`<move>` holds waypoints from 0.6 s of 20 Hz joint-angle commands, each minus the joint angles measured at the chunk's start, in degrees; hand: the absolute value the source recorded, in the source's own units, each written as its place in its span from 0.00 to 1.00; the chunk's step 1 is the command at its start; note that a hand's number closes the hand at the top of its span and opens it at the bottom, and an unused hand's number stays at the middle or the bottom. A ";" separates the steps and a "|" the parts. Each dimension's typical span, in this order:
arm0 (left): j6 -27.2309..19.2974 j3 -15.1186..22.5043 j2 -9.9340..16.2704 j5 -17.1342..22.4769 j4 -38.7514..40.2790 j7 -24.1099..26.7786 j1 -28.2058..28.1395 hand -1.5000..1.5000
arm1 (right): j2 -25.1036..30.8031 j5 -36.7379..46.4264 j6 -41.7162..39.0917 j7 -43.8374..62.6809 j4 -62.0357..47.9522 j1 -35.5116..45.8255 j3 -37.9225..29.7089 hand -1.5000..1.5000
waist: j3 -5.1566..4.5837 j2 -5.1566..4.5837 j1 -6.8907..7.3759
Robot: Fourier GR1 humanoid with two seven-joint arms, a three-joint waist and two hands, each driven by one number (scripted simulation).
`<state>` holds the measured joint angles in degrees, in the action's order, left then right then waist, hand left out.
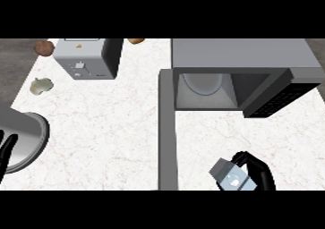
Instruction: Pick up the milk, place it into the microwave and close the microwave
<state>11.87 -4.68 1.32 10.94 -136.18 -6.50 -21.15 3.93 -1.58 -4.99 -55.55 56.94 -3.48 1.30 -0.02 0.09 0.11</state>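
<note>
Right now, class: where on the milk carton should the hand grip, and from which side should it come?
Grip the milk carton across its flat side walls, coming from its right, as the right hand already does with fingers curled round it. Its boxy shape offers opposite flat faces, and that side leaves the way to the open microwave unblocked.

The microwave (244, 67) stands open at the worktop's (112, 125) far right corner, its mouth facing the near edge with bare marble before it. Its open door (167, 129) runs toward the near edge as a wall, splitting that stretch from the broad bare middle. A toaster (88, 58) blocks the far edge.
</note>
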 commanded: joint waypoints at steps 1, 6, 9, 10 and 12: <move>1.27 -3.60 0.66 3.32 -0.10 -0.78 -0.10 0.00 | -2.21 0.10 2.93 4.22 4.17 1.06 0.53 1.00 | 0.00 -0.02 0.08; 2.80 -2.02 -1.14 1.40 0.84 2.20 -2.68 0.00 | -3.86 2.16 10.43 12.37 15.63 0.90 4.34 1.00 | -0.02 0.03 0.10; 3.62 -4.42 0.26 3.55 1.82 0.48 -1.71 0.00 | -3.89 3.35 14.53 14.25 12.04 5.96 6.53 1.00 | 0.01 -0.03 0.23; 4.16 -5.86 0.32 4.03 4.94 3.31 -0.77 0.00 | -3.10 3.21 13.58 18.24 12.89 9.77 4.26 1.00 | -0.01 -0.04 0.27; 3.25 -2.20 -1.25 -0.76 7.05 5.21 -0.58 0.00 | -3.90 6.48 17.04 21.07 13.24 10.85 7.27 1.00 | -0.01 -0.05 0.20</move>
<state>14.39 -8.31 1.26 12.67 -132.14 -4.53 -20.95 0.37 1.78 8.76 -39.83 69.14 3.63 7.19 -0.03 0.06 0.25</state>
